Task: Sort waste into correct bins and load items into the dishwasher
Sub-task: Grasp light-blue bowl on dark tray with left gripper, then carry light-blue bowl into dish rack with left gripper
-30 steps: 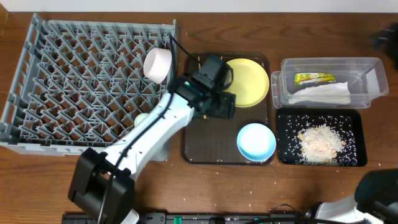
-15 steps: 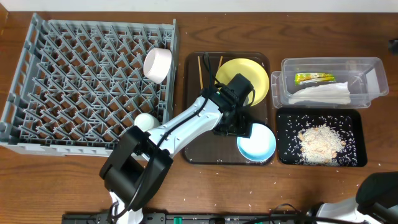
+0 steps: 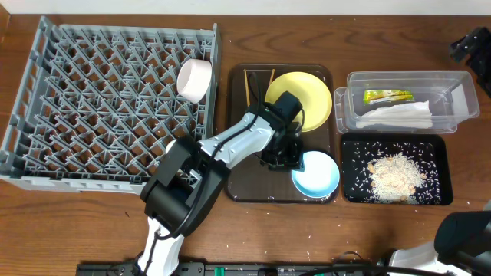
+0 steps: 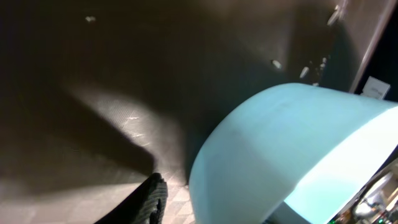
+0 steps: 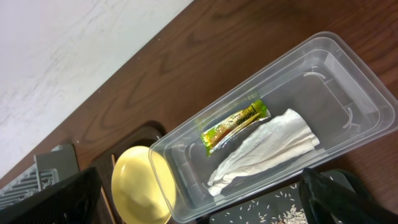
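Over the brown tray [image 3: 249, 182], left gripper [image 3: 295, 161] has shifted onto light blue bowl [image 3: 318, 176], jaws closing, hold unconfirmed; dish rack [image 3: 115, 92] loading pending.

Dk brown tray [image 3: 247, 184] — wood table [image 3: 77, 222]

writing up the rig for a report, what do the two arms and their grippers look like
The left arm has white tubular links between black joints, a thin black cable along it and a boxy black left gripper. The right arm shows a black joint and a white link; its fingers are black.
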